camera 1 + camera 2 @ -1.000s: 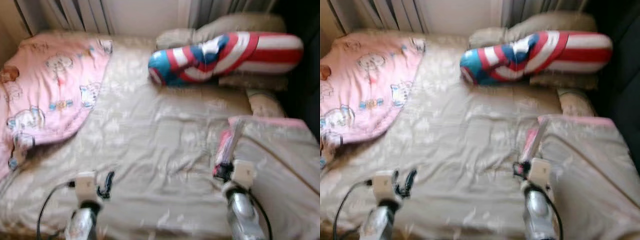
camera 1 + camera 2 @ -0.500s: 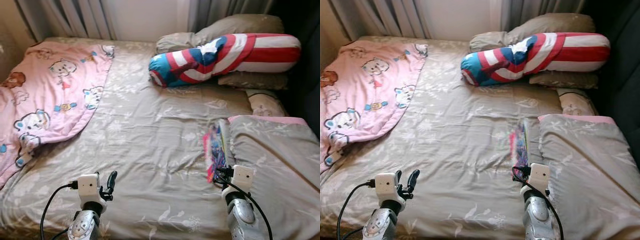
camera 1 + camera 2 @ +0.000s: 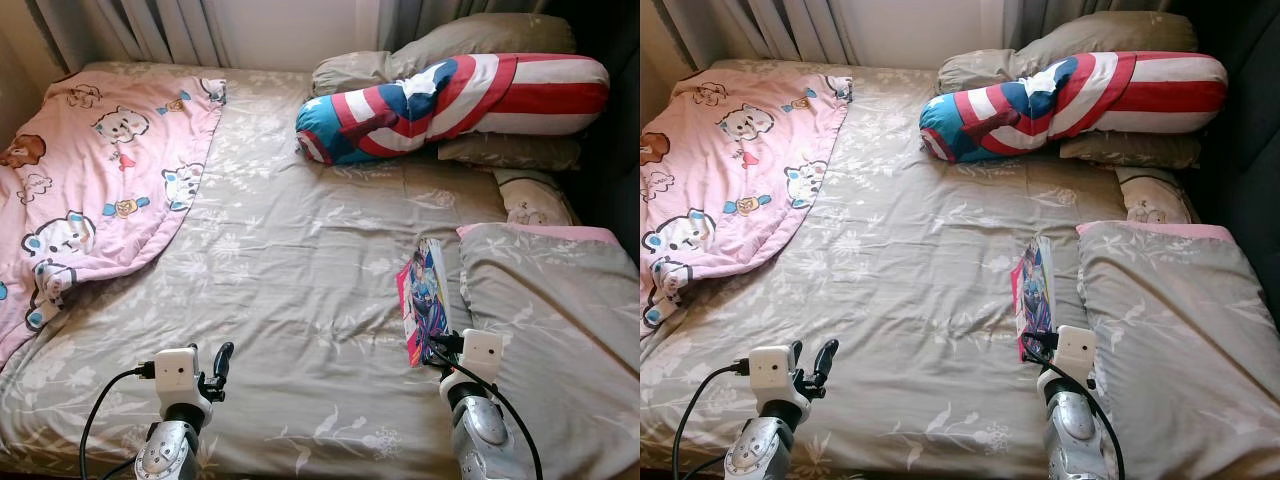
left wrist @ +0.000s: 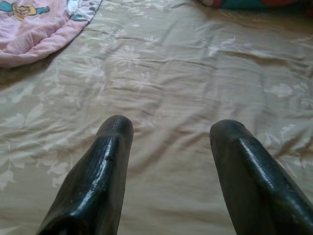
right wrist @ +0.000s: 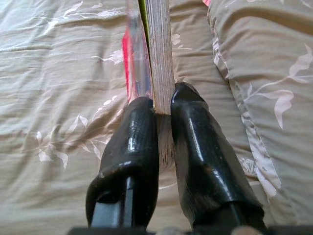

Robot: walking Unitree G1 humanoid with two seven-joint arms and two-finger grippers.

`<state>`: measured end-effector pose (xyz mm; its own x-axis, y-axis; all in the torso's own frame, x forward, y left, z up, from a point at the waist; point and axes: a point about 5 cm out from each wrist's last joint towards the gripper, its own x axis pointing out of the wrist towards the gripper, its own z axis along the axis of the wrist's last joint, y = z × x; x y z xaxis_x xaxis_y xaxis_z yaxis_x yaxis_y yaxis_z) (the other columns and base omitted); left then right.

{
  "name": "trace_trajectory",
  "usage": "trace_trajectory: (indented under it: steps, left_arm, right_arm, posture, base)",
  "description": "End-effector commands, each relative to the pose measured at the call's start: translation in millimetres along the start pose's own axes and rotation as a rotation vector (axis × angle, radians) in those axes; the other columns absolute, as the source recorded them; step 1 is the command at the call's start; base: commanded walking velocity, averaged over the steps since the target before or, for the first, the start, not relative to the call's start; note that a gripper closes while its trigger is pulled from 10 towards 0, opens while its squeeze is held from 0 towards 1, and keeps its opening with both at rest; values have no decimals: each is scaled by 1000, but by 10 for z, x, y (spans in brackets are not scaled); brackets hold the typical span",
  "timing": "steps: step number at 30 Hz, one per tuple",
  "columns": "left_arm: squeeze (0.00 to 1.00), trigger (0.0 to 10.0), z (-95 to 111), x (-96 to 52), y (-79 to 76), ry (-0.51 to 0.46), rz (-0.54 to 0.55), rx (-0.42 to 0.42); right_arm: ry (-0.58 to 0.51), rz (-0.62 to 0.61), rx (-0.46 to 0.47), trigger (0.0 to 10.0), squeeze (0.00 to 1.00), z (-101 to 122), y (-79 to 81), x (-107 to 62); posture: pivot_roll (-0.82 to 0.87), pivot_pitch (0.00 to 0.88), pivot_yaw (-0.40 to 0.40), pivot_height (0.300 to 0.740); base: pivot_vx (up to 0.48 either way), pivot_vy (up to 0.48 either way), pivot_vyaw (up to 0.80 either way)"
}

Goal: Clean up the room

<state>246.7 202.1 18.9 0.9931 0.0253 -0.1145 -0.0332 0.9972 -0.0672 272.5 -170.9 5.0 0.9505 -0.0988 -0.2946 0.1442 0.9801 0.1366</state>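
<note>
Your right gripper (image 5: 164, 105) has its fingers (image 5: 139, 132) clenched on the near edge of a pink-covered book (image 3: 425, 295), which it holds on edge over the bed (image 3: 300, 260), just beside the folded grey quilt (image 3: 550, 310) at the robot's right. Your left gripper (image 4: 168, 132) hovers low over the near part of the floral sheet with its fingers spread and nothing between them. You can see a pink cartoon blanket (image 3: 90, 170) lying at the far left and a red, white and blue bolster (image 3: 450, 95) resting against grey pillows (image 3: 480, 35) at the head.
</note>
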Motion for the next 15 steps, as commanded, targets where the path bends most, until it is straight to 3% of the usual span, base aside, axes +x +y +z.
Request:
trace_trajectory:
  steps: [1, 9, 15]
  left_arm:
    - [0, 10000, -53, -54, 7, 27, 0, 7]
    - [0, 10000, -54, -61, 24, 28, 0, 13]
    - [0, 10000, -47, -52, 32, 29, -1, 15]
  right_arm:
    - [-39, -10, 5, 10000, 0, 62, -14, 13]
    - [-12, -7, -7, 10000, 0, 55, 1, 41]
    - [-29, -2, 20, 10000, 0, 65, 21, 39]
  posture:
    - [8, 173, -36, 695]
    - [7, 169, -31, 695]
    - [4, 161, -25, 671]
  base:
    - [0, 0, 0]
    - [0, 0, 0]
    - [0, 0, 0]
